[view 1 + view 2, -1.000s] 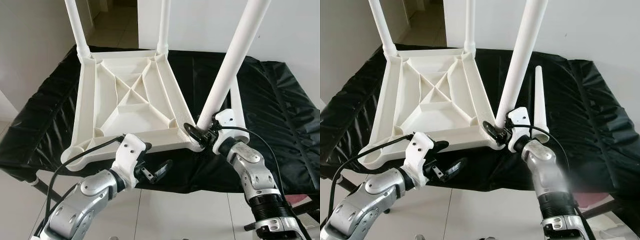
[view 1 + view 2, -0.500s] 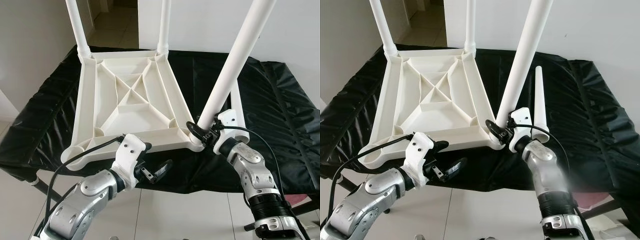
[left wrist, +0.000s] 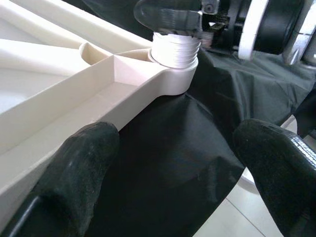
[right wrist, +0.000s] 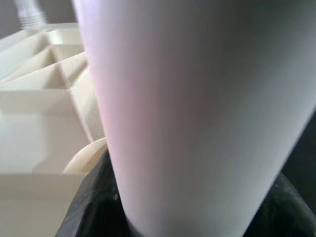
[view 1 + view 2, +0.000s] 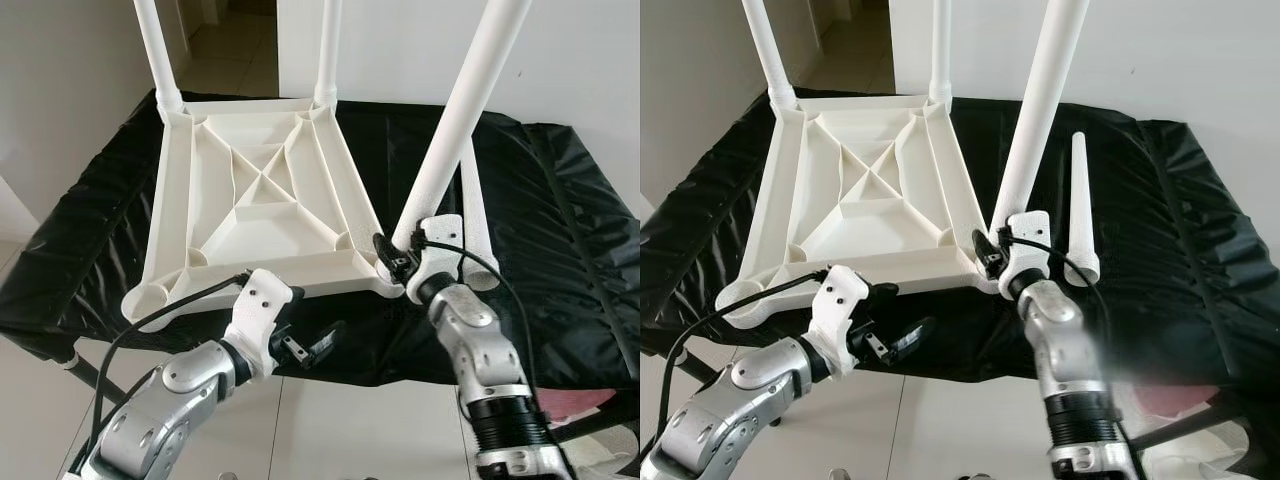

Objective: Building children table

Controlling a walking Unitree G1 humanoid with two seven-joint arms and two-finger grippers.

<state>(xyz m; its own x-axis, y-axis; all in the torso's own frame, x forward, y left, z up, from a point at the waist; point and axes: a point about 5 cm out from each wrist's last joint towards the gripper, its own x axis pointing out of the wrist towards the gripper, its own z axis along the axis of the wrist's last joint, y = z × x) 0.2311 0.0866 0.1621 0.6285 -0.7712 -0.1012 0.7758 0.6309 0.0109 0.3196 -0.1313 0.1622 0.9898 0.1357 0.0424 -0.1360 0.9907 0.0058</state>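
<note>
Right wrist view blurred, right gripper [image 5: 393, 262] jaws clamping table leg [image 5: 455, 120], left gripper [image 5: 305, 346] jaws apart.

All 3 fitted table legs [image 5: 465, 110] run off the top edge; their upper ends stay unseen.

White walls [image 5: 60, 90] and pale tiled floor [image 5: 330, 430] surround a black-draped stand [image 5: 560, 230]

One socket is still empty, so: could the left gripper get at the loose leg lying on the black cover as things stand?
Probably not: the loose leg lies beyond the right gripper, which is shut on the third leg, blocking the left gripper.
</note>
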